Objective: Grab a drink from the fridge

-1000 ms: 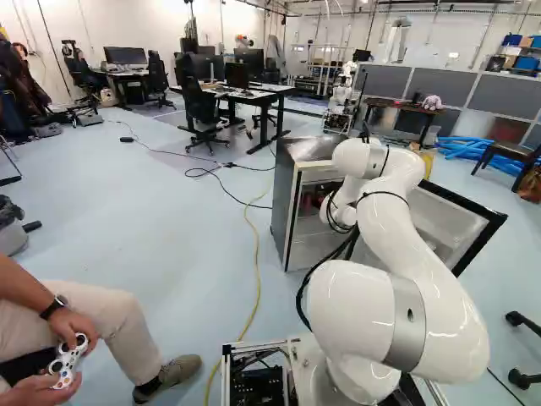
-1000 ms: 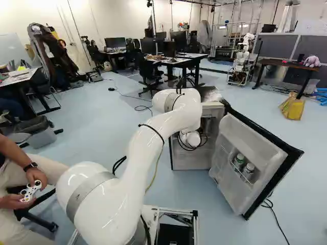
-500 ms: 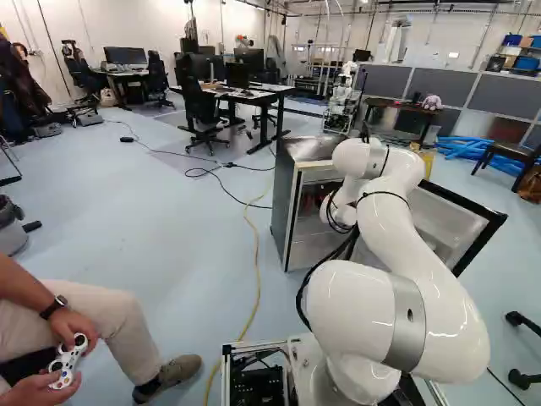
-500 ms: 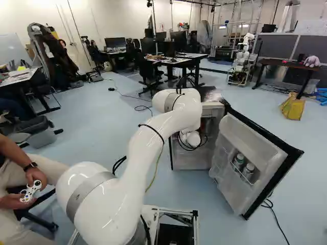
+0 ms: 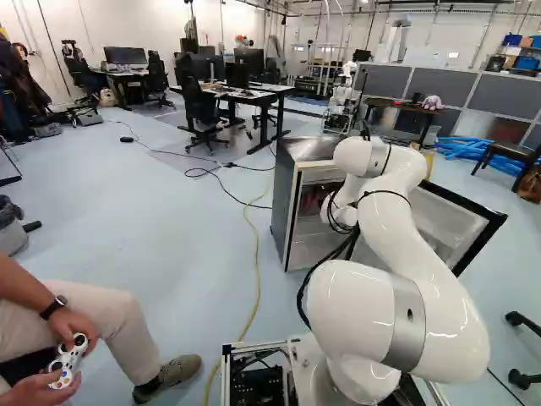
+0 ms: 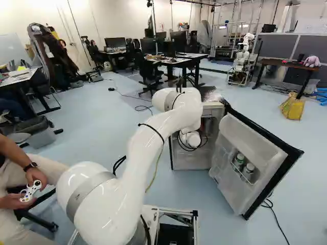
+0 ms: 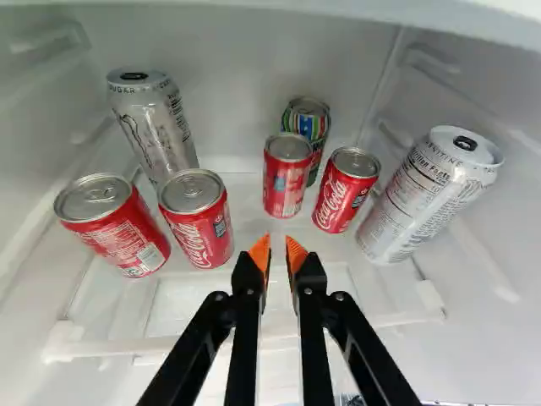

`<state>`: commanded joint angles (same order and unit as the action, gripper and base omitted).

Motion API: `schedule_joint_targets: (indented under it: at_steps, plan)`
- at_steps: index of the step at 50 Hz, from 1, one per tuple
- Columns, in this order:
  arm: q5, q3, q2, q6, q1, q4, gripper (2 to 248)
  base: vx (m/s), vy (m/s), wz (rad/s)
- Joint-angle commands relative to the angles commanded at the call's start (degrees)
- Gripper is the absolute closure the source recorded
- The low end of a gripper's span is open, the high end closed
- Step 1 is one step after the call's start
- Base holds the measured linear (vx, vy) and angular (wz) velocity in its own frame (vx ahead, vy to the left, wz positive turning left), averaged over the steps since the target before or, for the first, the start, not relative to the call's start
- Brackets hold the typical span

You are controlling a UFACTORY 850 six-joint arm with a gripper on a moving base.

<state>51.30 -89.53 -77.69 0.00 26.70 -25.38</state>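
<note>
The fridge [image 5: 285,203] stands open in front of me, its door [image 6: 239,133] swung out from the right front edge in the right base view, leaving a wide mouth where the white arm [image 6: 156,137] reaches in. Inside, the gripper [image 7: 278,255] has its fingers spread by just a narrow gap, over the shelf [image 7: 182,306]. The drinks are ahead: a silver can [image 7: 154,127] toward one back corner, with two red cans [image 7: 115,227] [image 7: 196,222] nearer the front edge; two more red cans [image 7: 286,179] [image 7: 342,193] almost straight ahead; a multicoloured can [image 7: 309,127] behind those, near the back wall; and a tall white can [image 7: 423,196] toward the other side wall. Bare shelf runs between the two groups. The door's rack [image 6: 244,177] carries two bottles [image 6: 238,161] [image 6: 249,170].
</note>
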Motion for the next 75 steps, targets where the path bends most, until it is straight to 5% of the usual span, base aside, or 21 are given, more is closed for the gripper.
schedule_joint_targets:
  at_steps: [8, 9, 50, 55, 56, 61, 62, 66, 67, 71, 72, 75]
  plan:
    - [0.0, 1.0, 0.6, 0.0, 0.2, 0.0, 206, 0.0, 0.0, 0.0]
    - [0.0, 1.1, 0.6, 0.0, 0.2, 0.0, 225, 0.0, 0.0, 0.0]
    - [0.0, 2.9, 1.6, 0.0, 0.5, 0.0, 225, 0.0, 0.0, 0.0]
    - [0.0, 2.9, 1.6, 0.0, 0.5, 0.0, 215, 0.0, 0.0, 0.0]
    - [0.0, 2.9, 1.6, 0.0, 0.5, 0.0, 183, 0.0, 0.0, 0.0]
    - [0.0, 2.9, 1.6, 0.0, 0.5, 0.0, 183, 0.0, 0.0, 0.0]
    - [0.0, 2.9, 1.6, 0.0, 0.5, 0.0, 149, 0.0, 0.0, 0.0]
    - [0.0, 2.9, 1.6, 0.0, 0.5, 0.0, 149, 0.0, 0.0, 0.0]
    - [0.0, 2.9, 1.6, 0.0, 0.5, 0.0, 114, 0.0, 0.0, 0.0]
    - [0.0, 2.9, 1.6, 0.0, 0.5, 0.0, 114, 0.0, 0.0, 0.0]
    - [0.0, 2.9, 1.6, 0.0, 0.5, 0.0, 77, 0.0, 0.0, 0.0]
    - [0.0, 2.9, 1.6, 0.0, 0.5, 0.0, 77, 0.0, 0.0, 0.0]
